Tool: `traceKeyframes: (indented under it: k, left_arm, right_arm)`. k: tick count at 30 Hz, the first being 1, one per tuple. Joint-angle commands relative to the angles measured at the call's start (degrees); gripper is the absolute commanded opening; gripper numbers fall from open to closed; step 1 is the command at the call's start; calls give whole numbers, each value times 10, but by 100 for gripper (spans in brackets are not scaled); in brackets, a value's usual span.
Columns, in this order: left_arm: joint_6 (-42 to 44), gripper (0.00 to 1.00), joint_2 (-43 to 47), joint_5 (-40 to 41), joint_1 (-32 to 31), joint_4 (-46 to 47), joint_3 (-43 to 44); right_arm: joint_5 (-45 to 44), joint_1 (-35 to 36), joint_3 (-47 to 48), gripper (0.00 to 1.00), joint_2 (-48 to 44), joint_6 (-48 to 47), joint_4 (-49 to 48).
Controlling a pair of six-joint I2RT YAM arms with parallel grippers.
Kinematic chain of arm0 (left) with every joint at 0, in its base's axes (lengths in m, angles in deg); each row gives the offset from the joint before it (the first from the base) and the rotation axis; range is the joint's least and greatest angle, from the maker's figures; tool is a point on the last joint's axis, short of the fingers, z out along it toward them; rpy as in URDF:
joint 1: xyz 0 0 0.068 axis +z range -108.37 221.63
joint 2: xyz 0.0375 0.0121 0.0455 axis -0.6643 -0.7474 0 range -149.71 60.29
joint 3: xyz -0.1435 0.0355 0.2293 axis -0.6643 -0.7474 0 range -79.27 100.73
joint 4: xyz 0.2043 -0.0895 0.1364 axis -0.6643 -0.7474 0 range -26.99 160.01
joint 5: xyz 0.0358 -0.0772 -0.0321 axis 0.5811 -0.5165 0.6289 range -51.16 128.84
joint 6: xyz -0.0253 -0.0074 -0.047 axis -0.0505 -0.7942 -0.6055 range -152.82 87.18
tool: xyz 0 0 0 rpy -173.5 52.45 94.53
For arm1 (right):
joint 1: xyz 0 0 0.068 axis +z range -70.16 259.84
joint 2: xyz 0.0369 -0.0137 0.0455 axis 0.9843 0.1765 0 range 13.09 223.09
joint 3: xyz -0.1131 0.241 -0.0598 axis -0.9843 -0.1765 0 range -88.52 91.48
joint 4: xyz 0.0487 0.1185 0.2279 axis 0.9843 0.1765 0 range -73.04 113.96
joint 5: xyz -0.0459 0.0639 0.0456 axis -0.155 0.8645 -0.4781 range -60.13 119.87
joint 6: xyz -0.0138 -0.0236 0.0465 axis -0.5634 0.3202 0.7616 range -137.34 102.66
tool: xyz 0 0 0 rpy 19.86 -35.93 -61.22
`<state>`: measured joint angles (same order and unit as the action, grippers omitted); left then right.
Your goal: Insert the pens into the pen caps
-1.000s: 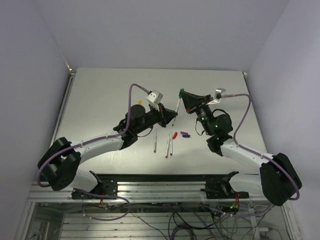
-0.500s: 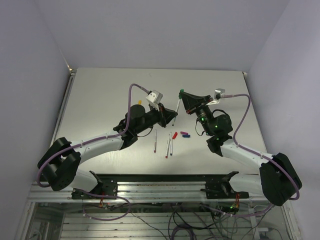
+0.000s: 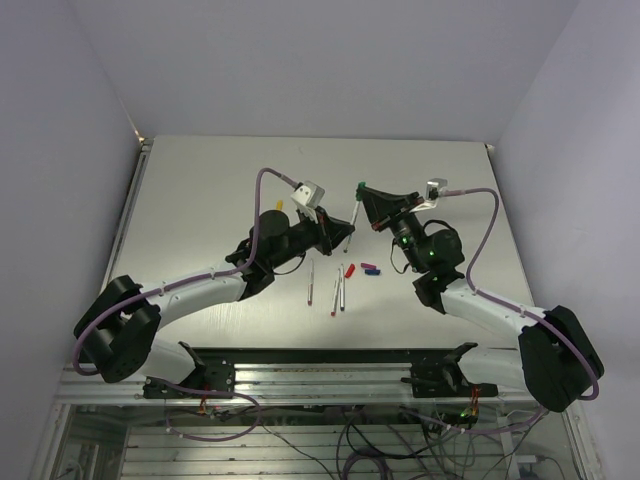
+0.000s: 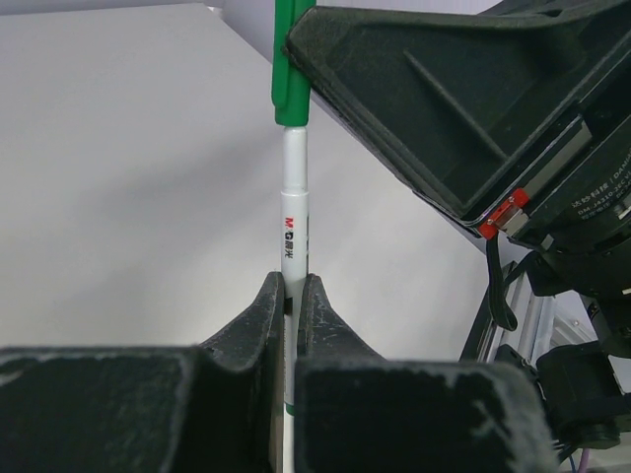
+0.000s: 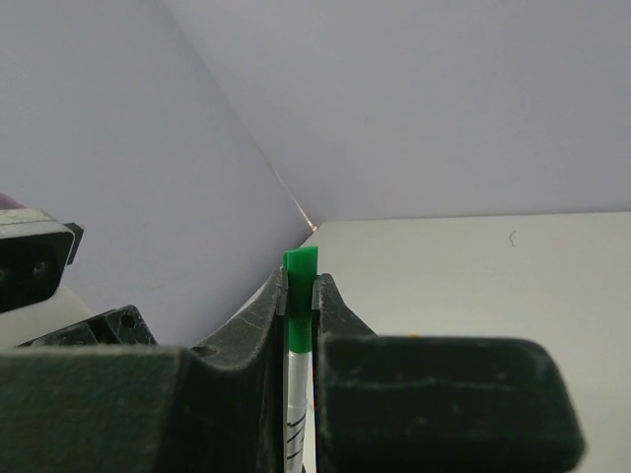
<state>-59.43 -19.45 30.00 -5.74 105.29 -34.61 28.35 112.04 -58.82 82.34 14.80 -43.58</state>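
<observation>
Above the middle of the surface [image 3: 200,180], the left fingers [image 4: 273,304] clench the pen [image 4: 294,212] and the right fingers [image 5: 326,301] clench the green cap [image 5: 300,268] at its upper end, so any tilt between them could jam the cap or push the barrel through the grip.

Reading the pen [image 4: 293,212] I'm holding: red "M&G" logo, dark characters right after it. White lettering on my right arm [image 4: 592,187] is too blurred to read.

The left arm [image 3: 200,287] and right arm [image 3: 492,306] have white shells with black joints. A purple cable [image 3: 262,190] loops along each. Both end in black wedge-shaped fingers [image 4: 258,320]; small green lights [image 3: 432,254] dot the right arm.
</observation>
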Motion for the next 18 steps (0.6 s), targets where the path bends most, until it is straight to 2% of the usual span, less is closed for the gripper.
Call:
traceKeyframes:
  k: [1, 10, 18]
  left_arm:
    - [-5, 7, 15, -1, -3, 38, -3]
    - [-18, 7, 22, 9, -3, 52, 2]
    - [9, 7, 45, 44, -2, 40, 16]
  right_arm:
    - [20, -2, -10, 0, -1, 0, 13]
    - [94, -1, -26, 0, 12, 16, 45]
    - [154, -1, -28, 0, 38, 20, 73]
